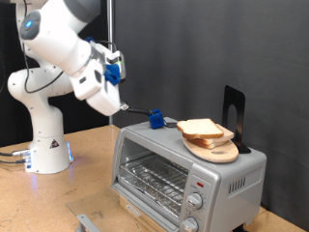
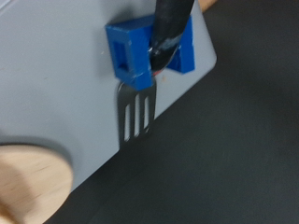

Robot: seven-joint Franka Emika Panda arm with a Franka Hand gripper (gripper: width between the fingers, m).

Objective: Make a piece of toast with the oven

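The oven (image 1: 183,174) sits on the wooden counter (image 1: 87,155) in the lower right of the exterior view, its long axis running from the view's left toward the lower right. Its glass door is folded down open, with the wire rack visible inside and two knobs (image 1: 194,208) stacked at the right end below a small red light (image 1: 200,182). On the oven's top, toward its right end, a round wooden board (image 1: 214,148) carries stacked slices. The piece of toast (image 1: 203,129) lies flat on top of that pile.

The jaws (image 1: 118,100) hang above the oven's left end, tilted down toward the view's right. A dark rod leads from them to a blue block (image 1: 154,120) resting on the oven's top, just left of the board. How wide the jaws stand, or whether they grip the rod, I cannot tell.

Only the wrist view shows that the blue block carries a slotted metal spatula blade (image 2: 135,117) lying flat on the grey top, with the board's rim (image 2: 33,191) at the frame's corner.
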